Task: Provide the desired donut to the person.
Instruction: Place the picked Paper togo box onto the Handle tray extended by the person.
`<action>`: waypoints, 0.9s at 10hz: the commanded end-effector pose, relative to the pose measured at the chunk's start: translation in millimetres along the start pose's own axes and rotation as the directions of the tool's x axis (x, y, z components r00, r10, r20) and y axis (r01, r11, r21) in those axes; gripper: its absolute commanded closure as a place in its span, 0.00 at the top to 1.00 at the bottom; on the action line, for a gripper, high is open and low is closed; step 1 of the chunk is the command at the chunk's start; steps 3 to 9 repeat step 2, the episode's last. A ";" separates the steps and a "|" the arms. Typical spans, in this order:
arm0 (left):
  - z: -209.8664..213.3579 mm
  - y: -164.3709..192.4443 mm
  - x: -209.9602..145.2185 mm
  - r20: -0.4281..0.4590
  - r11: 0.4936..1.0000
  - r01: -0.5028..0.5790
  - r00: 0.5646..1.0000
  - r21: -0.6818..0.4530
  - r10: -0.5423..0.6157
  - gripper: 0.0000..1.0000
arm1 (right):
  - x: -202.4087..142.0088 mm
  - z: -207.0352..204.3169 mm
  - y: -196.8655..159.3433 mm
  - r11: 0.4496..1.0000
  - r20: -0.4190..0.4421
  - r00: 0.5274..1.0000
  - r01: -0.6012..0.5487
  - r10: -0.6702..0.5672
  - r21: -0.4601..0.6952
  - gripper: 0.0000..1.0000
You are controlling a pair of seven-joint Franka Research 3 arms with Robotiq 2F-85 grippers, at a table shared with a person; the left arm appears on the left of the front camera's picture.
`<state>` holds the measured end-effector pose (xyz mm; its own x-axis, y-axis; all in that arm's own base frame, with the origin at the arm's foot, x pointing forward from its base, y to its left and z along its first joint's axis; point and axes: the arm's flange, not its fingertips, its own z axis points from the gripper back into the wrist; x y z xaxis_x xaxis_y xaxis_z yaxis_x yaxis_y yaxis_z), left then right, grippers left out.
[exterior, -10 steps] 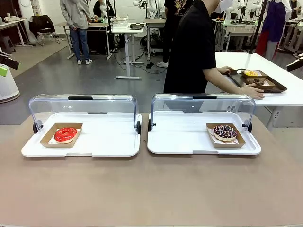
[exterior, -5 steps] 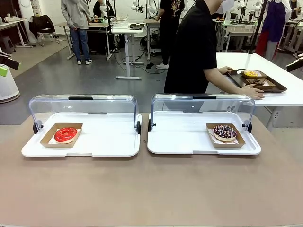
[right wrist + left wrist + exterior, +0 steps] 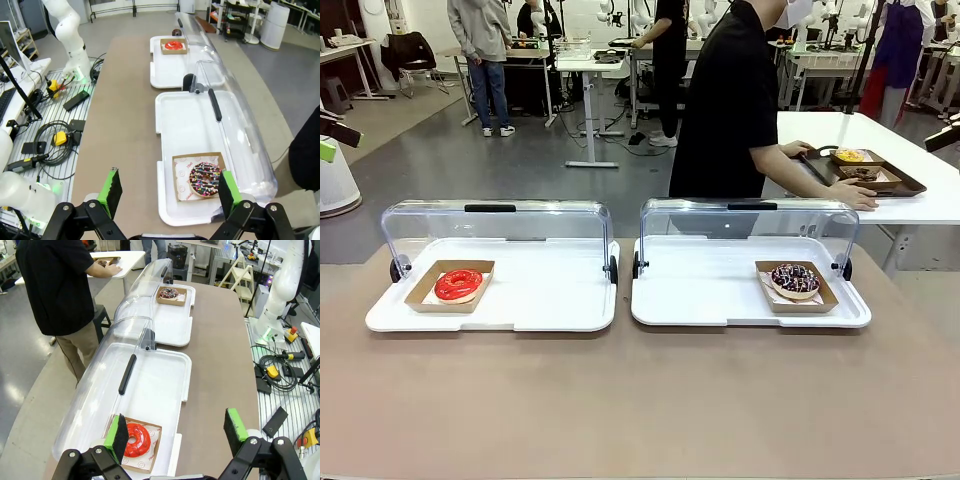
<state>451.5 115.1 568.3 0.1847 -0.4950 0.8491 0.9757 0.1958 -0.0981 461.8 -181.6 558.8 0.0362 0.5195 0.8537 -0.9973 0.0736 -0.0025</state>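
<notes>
Lying in separate white trays on the worktop (image 3: 640,400): red donut (image 3: 458,284) left, sprinkled donut (image 3: 795,279) right. Hovering released above: left pincer (image 3: 177,432), right pincer (image 3: 168,194). Standing behind, seemingly facing away: person (image 3: 730,110).

Left end effector (image 3: 176,429): black two-finger unit, linkage arms with silver pivot screws at the joints, green pads (image 3: 119,435) capping both fingers, black facing on the inner side. Right end effector (image 3: 166,193): same build, black links, silver screws, green pads (image 3: 112,191). Beyond each end effector the other arm (image 3: 282,287) shows as white rounded segments on a base with a green light. The person (image 3: 727,105): loose black short-sleeved shirt, khaki trousers (image 3: 77,347).
</notes>
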 end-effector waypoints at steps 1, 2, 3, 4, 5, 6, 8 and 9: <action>0.6 -2.1 0.8 0.002 1.000 -0.009 1.000 0.001 0.009 1.00 | -0.8 -0.3 0.7 1.000 0.002 1.000 0.000 0.000 0.000 1.00; 0.6 -2.1 0.8 0.002 1.000 -0.009 1.000 0.001 0.009 1.00 | -0.8 -0.3 0.7 1.000 0.002 1.000 0.000 0.000 0.000 1.00; 0.6 -2.1 0.8 0.002 1.000 -0.009 1.000 0.001 0.009 1.00 | -0.8 -0.3 0.7 1.000 0.002 1.000 0.000 0.000 0.000 1.00; 0.6 -2.1 0.8 0.002 1.000 -0.009 1.000 0.001 0.009 1.00 | -0.8 -0.3 0.7 1.000 0.002 1.000 0.000 0.000 0.000 1.00; 0.6 -2.1 0.8 0.002 1.000 -0.009 1.000 0.001 0.009 1.00 | -0.8 -0.3 0.7 1.000 0.002 1.000 0.000 0.000 0.000 1.00; 0.6 -2.1 0.8 0.002 1.000 -0.009 1.000 0.001 0.009 1.00 | -0.8 -0.3 0.7 1.000 0.002 1.000 0.000 0.000 0.000 1.00; 0.6 -2.1 0.8 0.002 1.000 -0.009 1.000 0.001 0.009 1.00 | -0.8 -0.3 0.7 1.000 0.002 1.000 0.000 0.000 0.000 1.00; 0.6 -2.1 0.8 0.002 1.000 -0.009 1.000 0.001 0.009 1.00 | -0.8 -0.3 0.7 1.000 0.002 1.000 0.000 0.000 0.000 1.00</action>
